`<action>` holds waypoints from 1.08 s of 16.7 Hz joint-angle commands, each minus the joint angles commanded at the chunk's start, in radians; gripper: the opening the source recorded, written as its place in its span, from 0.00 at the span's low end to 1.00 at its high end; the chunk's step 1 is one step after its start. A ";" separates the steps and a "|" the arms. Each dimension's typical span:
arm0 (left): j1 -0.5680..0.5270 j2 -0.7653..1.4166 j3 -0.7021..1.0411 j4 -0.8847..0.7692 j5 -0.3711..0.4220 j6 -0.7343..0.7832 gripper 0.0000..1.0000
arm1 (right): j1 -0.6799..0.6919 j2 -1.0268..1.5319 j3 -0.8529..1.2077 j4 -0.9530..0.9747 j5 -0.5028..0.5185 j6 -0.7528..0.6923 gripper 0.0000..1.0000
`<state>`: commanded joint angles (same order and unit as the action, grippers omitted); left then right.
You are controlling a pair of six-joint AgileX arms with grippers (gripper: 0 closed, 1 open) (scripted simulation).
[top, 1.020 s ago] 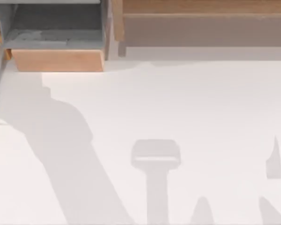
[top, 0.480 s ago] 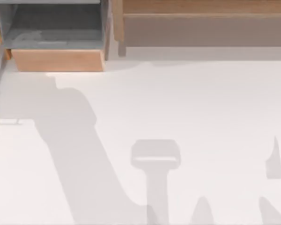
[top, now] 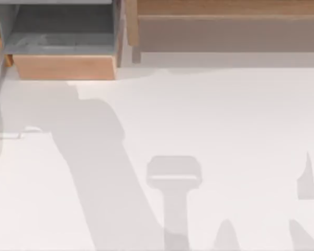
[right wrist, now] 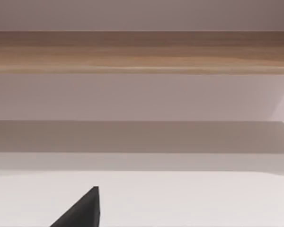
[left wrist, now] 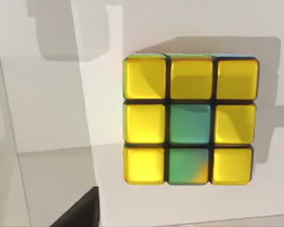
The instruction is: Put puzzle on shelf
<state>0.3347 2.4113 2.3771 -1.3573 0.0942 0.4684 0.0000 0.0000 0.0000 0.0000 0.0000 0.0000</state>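
The puzzle lies straight under the left wrist camera, yellow face up, so the left arm is nearer. It has no long axis. I cannot tell how either gripper stands.

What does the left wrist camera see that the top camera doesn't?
The left wrist view looks straight at the puzzle, a cube face of yellow squares with two green ones, lying on a white surface. The top view has the brown shelf, a grey cubby with a light-wood front, and arm shadows. Both have the white table.
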 joint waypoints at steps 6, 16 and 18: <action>0.008 -0.005 -0.018 0.012 0.000 0.010 1.00 | 0.000 0.000 0.000 0.000 0.000 0.000 1.00; 0.008 0.121 -0.059 0.178 0.006 0.009 1.00 | 0.000 0.000 0.000 0.000 0.000 0.000 1.00; 0.008 0.121 -0.059 0.178 0.006 0.009 1.00 | 0.000 0.000 0.000 0.000 0.000 0.000 1.00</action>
<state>0.3432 2.5328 2.3181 -1.1788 0.0998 0.4777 0.0000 0.0000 0.0000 0.0000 0.0000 0.0000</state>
